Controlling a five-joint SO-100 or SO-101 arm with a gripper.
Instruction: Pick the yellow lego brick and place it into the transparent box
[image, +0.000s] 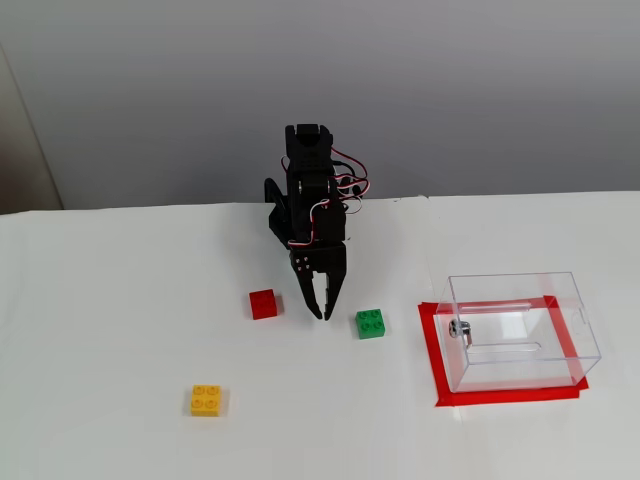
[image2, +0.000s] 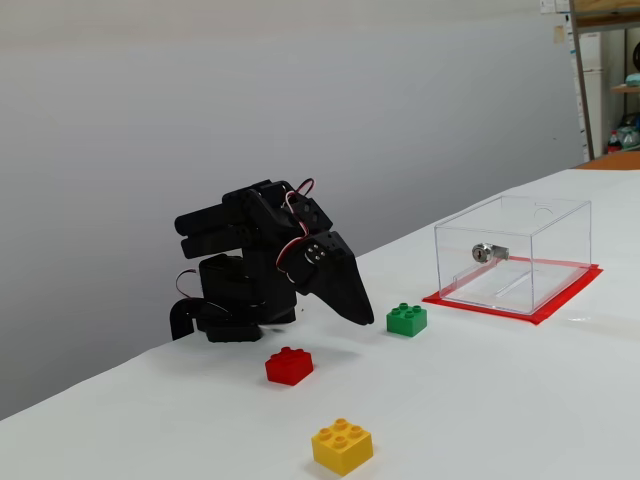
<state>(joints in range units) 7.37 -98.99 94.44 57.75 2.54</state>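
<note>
Hanging above the white counter (image: 120, 300) with nothing held, the black tool (image: 322, 315) is seen nearly closed, well apart from the small square yellow studded brick (image: 206, 399) (resting alone near the front edge) and the clear plastic rectangular box (image: 520, 330).

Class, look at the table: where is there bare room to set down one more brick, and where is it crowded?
Bare table lies left of the yellow brick and between it and the clear box. It is crowded where the red brick, gripper and green brick sit in a row.

White table (image: 120, 300): yellow lego brick (image: 206, 399), red brick (image: 263, 303), green brick (image: 370, 323), transparent box (image: 520, 330).
</note>
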